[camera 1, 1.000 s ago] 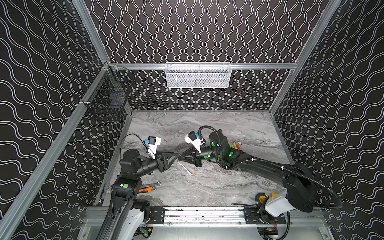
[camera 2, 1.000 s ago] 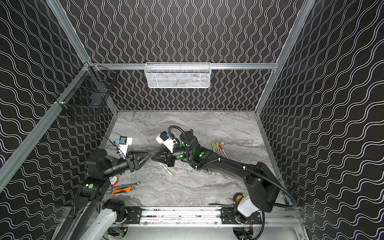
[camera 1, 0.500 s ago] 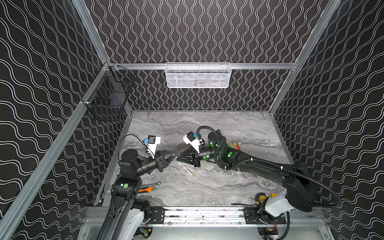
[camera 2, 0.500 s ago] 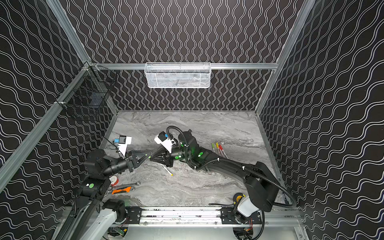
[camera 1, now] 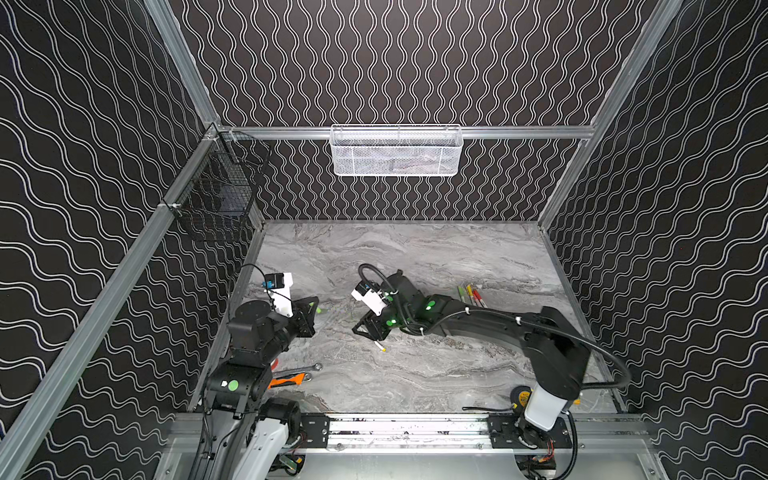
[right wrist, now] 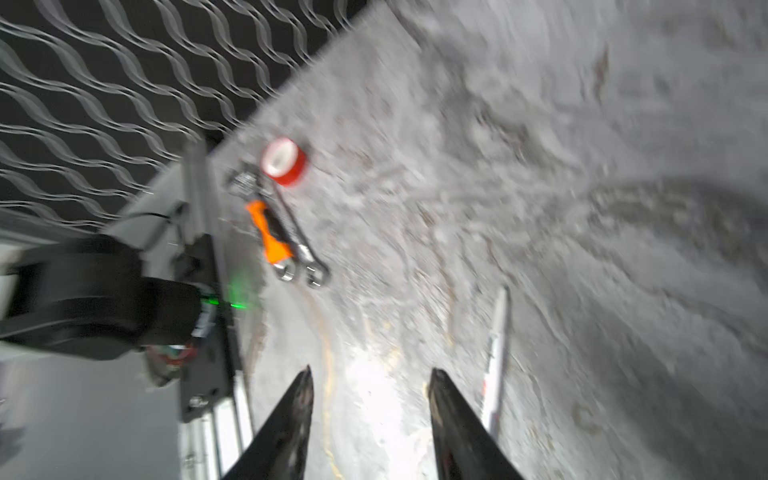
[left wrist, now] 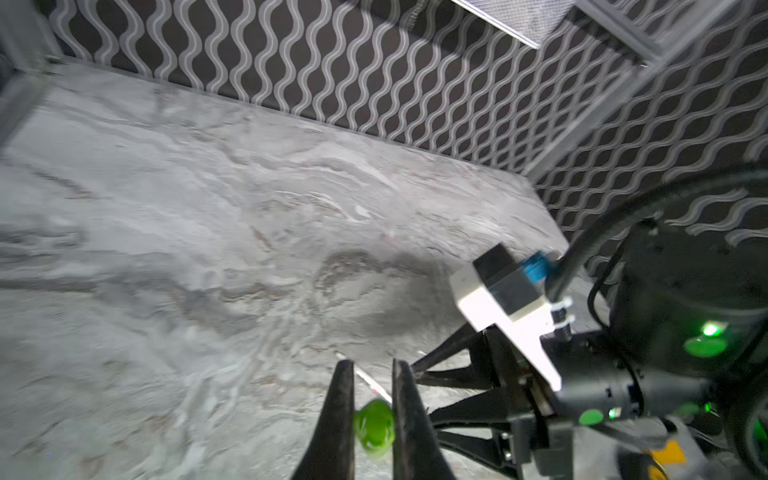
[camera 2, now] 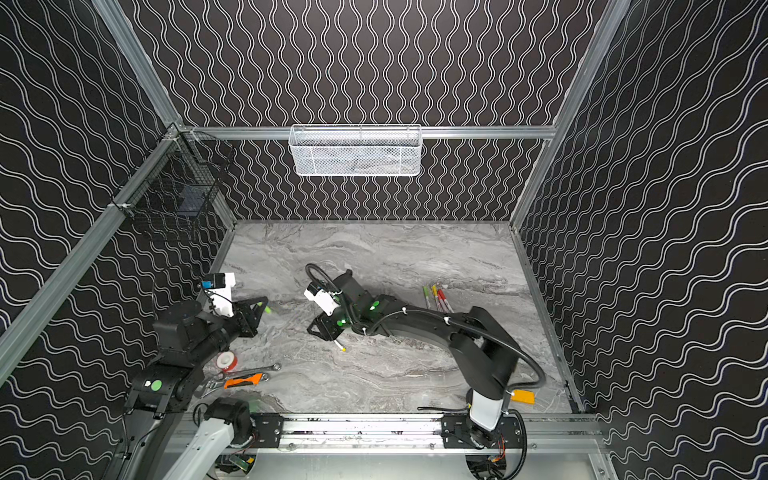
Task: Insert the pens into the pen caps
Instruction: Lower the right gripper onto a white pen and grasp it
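Observation:
My left gripper [left wrist: 372, 363] is shut on a green pen cap [left wrist: 374, 424], seen end-on between its jaws. In both top views the green pen cap [camera 1: 318, 309] [camera 2: 268, 309] shows at the tip of my left gripper [camera 1: 315, 306] [camera 2: 262, 306], above the table's left side. My right gripper [right wrist: 370, 374] [camera 1: 356, 330] [camera 2: 312, 328] is open and empty, a short way to the right. A white pen [camera 1: 379, 345] [camera 2: 340, 345] [right wrist: 496, 353] with a yellow end lies on the table just beside it. Three more pens [camera 1: 471, 295] [camera 2: 436, 297] lie together at the right.
A red tape roll [camera 2: 227, 360] [right wrist: 284, 161], a silver wrench [camera 1: 299, 369] and an orange-handled tool [camera 1: 286, 380] lie by the left arm's base. A white mesh basket [camera 1: 397, 151] hangs on the back wall and a black wire basket [camera 1: 220, 195] on the left wall.
The two grippers were tip to tip at the middle. My left gripper shut on the green cap, my right gripper opened, and both drew apart.

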`<state>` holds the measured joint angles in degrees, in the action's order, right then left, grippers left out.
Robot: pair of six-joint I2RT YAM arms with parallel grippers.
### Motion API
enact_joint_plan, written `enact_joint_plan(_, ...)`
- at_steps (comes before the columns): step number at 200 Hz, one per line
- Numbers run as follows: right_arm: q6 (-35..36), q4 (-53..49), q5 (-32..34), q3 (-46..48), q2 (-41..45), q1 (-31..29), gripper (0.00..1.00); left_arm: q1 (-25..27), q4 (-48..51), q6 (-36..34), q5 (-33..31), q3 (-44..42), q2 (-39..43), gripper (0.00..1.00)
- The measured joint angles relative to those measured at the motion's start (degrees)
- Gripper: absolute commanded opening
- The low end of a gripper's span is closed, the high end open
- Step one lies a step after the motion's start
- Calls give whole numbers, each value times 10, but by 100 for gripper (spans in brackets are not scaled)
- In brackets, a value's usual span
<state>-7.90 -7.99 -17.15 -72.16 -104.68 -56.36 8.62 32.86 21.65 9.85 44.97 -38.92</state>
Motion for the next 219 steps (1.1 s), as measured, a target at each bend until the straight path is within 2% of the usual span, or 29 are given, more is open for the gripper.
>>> enact_joint_plan(40, 0, -85, 90, -60, -85, -18, 48, 0, 23, -12, -47, 1, 7, 0)
enact_joint_plan(92, 6, -148, 153, -87, -133, -30, 44, 0, 30, -21, -53, 1, 10, 0)
enact_joint_plan(163, 14, -174, 206, -131, -168, -39, 18, 0, 30, -21, -53, 1, 14, 0)
enact_joint_plan(199, 14, -185, 208, -141, -170, -39, 12, 0, 29, -21, -49, 1, 16, 0)
enact_joint_plan(219, 21, -185, 190, -122, -143, -36, 10, 0, 28, -22, -38, -1, 15, 0)
